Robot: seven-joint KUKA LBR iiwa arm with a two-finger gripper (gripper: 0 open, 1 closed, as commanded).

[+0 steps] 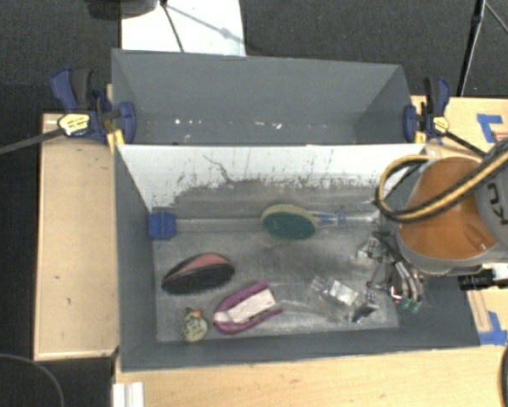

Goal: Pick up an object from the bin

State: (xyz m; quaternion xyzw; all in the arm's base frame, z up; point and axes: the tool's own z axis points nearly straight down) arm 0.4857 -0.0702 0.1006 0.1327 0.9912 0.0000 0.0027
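My gripper (381, 297) is low at the right side of the bin (139, 261), and I cannot tell if it is open or closed. Just beside it, to the left, lies a small clear plastic piece (340, 293). Farther left lie a purple and white thing (245, 305) and a black and pink oval (198, 273). A green brush (288, 224) lies near the back wall.

The gripper (387, 288) sits at the right end of the bin (262, 100), just beside a small clear item (343, 295). A green brush (289, 224) lies farther back.
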